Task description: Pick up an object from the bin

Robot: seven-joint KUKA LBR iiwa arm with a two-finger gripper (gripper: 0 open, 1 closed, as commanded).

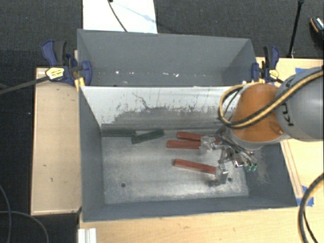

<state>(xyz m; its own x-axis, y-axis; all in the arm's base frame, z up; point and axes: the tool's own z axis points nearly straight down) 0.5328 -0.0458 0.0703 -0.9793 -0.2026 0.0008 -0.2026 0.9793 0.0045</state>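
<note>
Toward 4 o'clock on the floor of the bin [152, 184], the gripper [223, 175], its state impossible to tell, hangs low at the 3 o'clock end of a red-handled tool [195, 166], probably the pre-grasp step, next requiring firm closure and a vertical lift.

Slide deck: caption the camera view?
KUKA arm low at the bin's right, by red-handled tools; dark green piece back left.

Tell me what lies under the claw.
Under the claw lies one end of a red-handled tool, its handle pointing left across the bin floor. The orange wrist cover hides the floor beneath it.
</note>
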